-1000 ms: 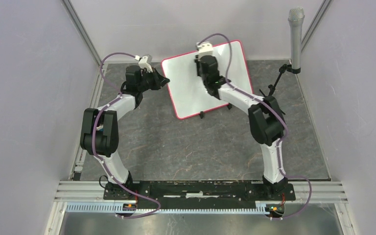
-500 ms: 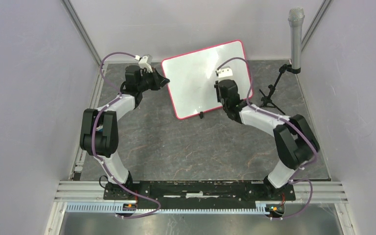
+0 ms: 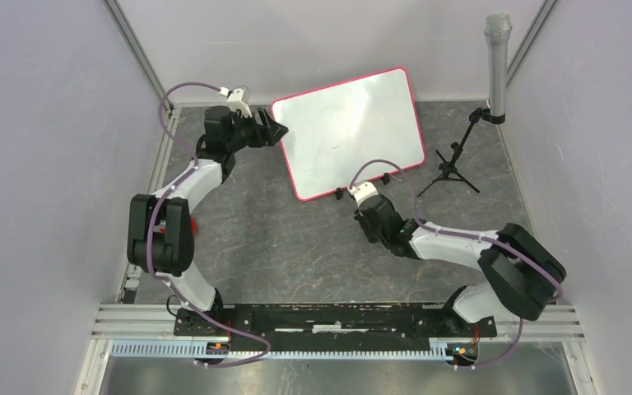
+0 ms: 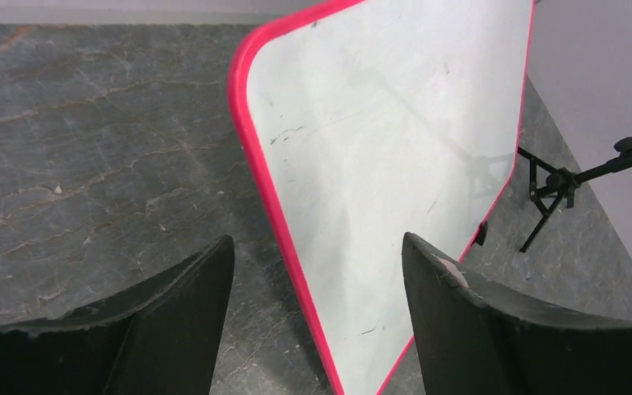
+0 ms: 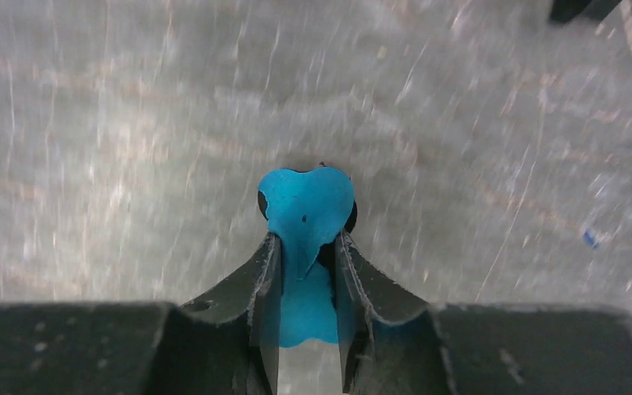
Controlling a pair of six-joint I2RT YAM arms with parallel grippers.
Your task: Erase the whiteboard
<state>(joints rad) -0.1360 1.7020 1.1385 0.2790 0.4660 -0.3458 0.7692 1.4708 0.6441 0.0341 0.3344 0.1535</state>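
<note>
Grey, marble-patterned table (image 3: pixel 296 255), walled in by pale lilac panels (image 3: pixel 41 123): we are listing here 2 arms, 1 board, 1 eraser and 1 microphone. The whiteboard (image 3: pixel 350 132), white and glossy with a thin pink-red frame, is standing tilted at the far middle of the table, turned a little askew. The left gripper (image 3: pixel 276 130) is just moving off from its left corner; in the wrist view we are seeing its jaws spread wide, the red frame running between them with a gap on each side, so it is gripping nothing. The right gripper (image 5: pixel 306 245) is hanging low over bare table just in front of the board's near edge, off the board, its jaws pinching a bright blue eraser (image 5: pixel 306 202) that is bulging out beyond the tips. We are judging the erasing nearly or wholly finished: the board is showing only a few faint specks and thin grey streaks, no handwriting. A last pass over those traces and putting the eraser down are what we are counting as possibly left. The microphone (image 3: pixel 498 58) is standing on its small tripod to the right of the board. We are finding no brand, label or legible writing anywhere.
</note>
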